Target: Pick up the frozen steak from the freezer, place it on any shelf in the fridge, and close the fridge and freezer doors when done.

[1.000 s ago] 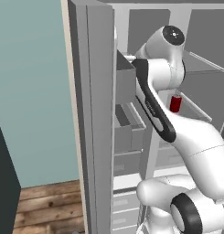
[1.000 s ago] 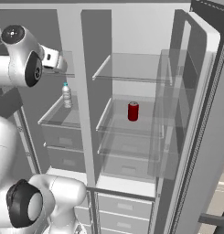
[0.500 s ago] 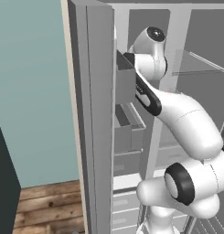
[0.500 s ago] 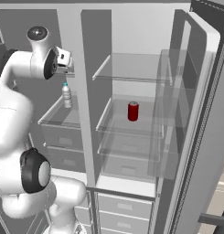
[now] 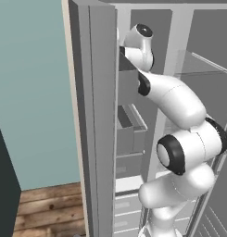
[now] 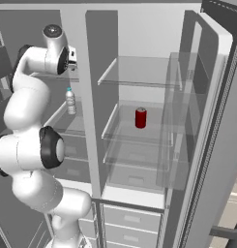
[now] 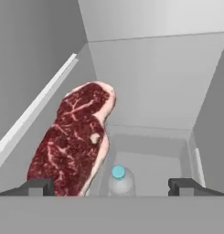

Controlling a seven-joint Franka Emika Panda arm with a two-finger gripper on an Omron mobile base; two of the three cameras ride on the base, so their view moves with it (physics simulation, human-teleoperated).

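Just ahead of the pincer (image 7: 111, 186), toward its left fingertip, lies the frozen steak (image 7: 76, 140), a dark-red marbled slab with a pale rim, resting on a pale shelf surface inside the freezer (image 7: 145, 68). The pincer stands wide, its two dark tips far apart at the lower edge of the hand view, holding nothing; the left tip sits right at the steak's near edge (whether it touches cannot be told). Beyond the pincer and lower down stands a clear bottle (image 7: 121, 180) with a blue cap, seen from above.

From the right base view, the arm reaches up into the narrower freezer section (image 6: 66, 97), the bottle (image 6: 70, 101) below and just beside the hand. Well off to the pincer's right, in the fridge (image 6: 139, 97), a red can (image 6: 140, 117) stands upright on a glass shelf (image 6: 134, 138). Both doors stand open: the freezer door (image 5: 94, 115) and the fridge door (image 6: 212, 121).
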